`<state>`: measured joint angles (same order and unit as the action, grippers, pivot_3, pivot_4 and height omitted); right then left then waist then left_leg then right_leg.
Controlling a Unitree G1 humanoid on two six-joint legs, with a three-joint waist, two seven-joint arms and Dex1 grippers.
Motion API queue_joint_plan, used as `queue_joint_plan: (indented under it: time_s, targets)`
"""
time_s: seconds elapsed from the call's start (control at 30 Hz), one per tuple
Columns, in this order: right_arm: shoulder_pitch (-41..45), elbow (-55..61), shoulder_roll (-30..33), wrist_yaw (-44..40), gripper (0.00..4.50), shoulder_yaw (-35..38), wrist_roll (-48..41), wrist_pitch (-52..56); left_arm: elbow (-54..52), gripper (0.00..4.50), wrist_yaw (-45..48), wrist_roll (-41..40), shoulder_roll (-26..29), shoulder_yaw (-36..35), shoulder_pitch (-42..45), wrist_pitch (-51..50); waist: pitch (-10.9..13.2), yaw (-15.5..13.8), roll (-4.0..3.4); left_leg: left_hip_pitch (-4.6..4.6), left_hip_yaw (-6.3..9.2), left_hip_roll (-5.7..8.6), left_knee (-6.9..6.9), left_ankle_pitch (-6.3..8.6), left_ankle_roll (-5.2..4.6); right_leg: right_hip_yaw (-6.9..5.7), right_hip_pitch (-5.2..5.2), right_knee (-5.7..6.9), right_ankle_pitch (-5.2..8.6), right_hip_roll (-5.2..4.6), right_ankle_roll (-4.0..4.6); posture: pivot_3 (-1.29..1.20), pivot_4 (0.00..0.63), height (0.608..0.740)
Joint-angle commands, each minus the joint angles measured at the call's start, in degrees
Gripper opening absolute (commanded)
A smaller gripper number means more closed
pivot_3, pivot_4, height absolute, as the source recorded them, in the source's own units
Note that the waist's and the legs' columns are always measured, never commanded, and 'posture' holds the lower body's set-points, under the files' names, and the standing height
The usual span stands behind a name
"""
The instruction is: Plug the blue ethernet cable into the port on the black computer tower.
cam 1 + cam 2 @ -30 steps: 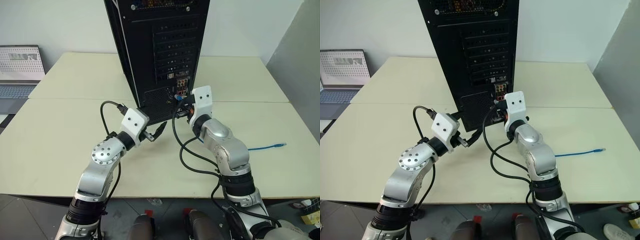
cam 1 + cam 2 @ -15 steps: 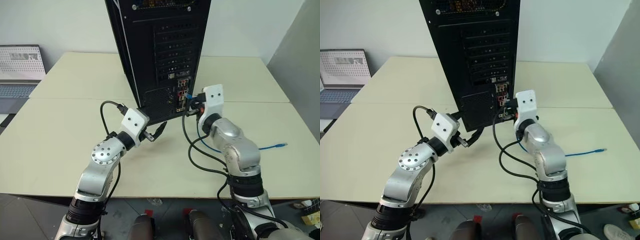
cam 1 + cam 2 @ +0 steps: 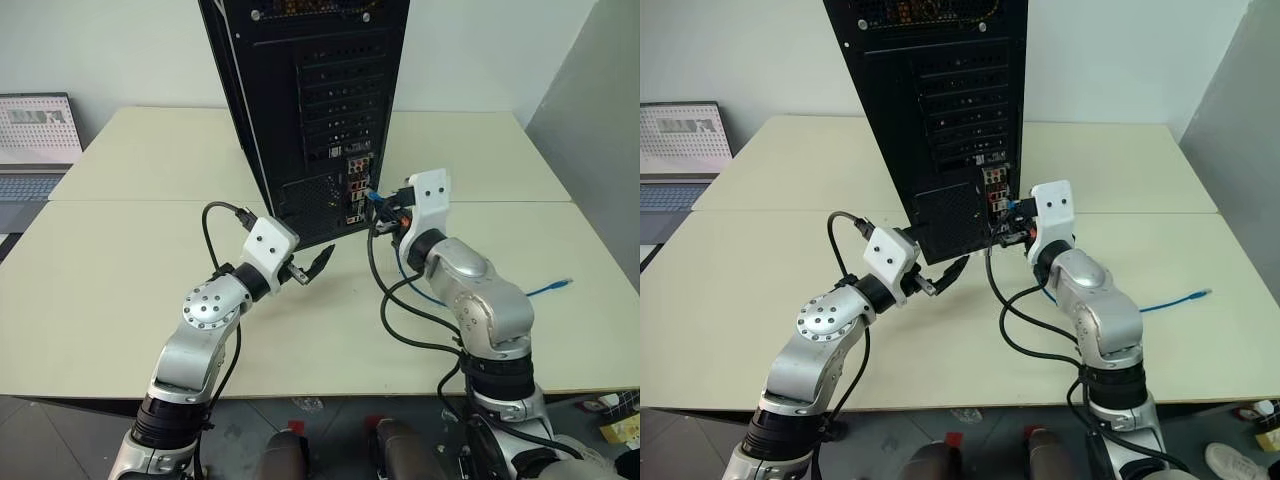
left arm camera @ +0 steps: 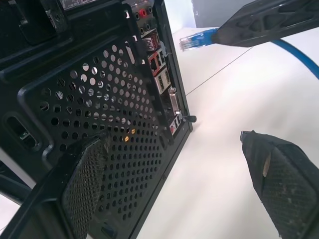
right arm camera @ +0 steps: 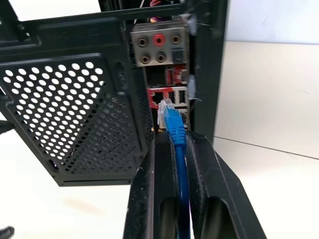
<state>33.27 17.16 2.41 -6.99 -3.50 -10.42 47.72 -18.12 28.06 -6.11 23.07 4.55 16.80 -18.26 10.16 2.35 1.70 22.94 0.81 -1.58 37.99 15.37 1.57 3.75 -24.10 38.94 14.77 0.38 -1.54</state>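
Two black fingers (image 5: 194, 189) of the right gripper (image 5: 172, 149) are clamped on the blue ethernet cable (image 5: 174, 129) just behind its plug, held just short of the port (image 5: 158, 96) low on the black computer tower (image 3: 310, 100). The tower stands mid-counter (image 3: 120, 260); the cable trails toward the counter's right edge. The left gripper (image 3: 315, 268) waits spread wide beside the tower's grille.

The computer tower (image 3: 305, 100) stands upright on the table (image 3: 120, 270), its rear panel facing the robot. Left of its base hovers the left gripper (image 3: 312, 266); right of the connectors, the right gripper (image 3: 378, 212) holds the ethernet cable (image 5: 174, 127), its plug apparently just short of the port (image 5: 160, 98). The cable's far end (image 3: 560, 286) lies on the table, far right. A laptop (image 3: 35, 140) sits off the table's left edge.
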Motion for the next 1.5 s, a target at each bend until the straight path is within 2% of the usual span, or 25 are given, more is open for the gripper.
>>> queue_joint_plan:
  time_s: [0.03, 0.57, 1.5]
  targets:
    - [2.4, -0.9, -1.3, 1.8, 0.0, -1.1, 1.7, -3.7, -1.9, 4.44, -0.4, 0.2, -0.2, -0.5, 1.0, 1.2, 0.0, 0.0, 0.0, 0.0, 0.0, 0.0, 0.0, 0.0, 0.0, 0.0, 0.0, 0.0, 0.0, 0.0, 0.0, 0.0, 0.15, 0.74]
    - [3.9, -6.3, -4.3, 3.3, 0.0, -2.2, 4.1, -8.5, -2.1, 4.44, -0.7, 0.3, -0.4, -0.5, 0.9, 1.1, 0.0, 0.0, 0.0, 0.0, 0.0, 0.0, 0.0, 0.0, 0.0, -0.01, 0.0, 0.0, 0.0, -0.01, 0.0, 0.0, 0.15, 0.74]
    - [4.3, -9.4, -4.5, 3.6, 0.0, -2.1, 5.3, -10.4, -2.4, 4.44, -0.8, 0.4, -0.3, -0.4, 0.8, 1.0, 0.0, 0.0, 0.0, 0.0, 0.0, 0.0, 0.0, 0.0, 0.0, 0.0, 0.0, 0.0, 0.0, -0.01, 0.0, 0.0, 0.15, 0.74]
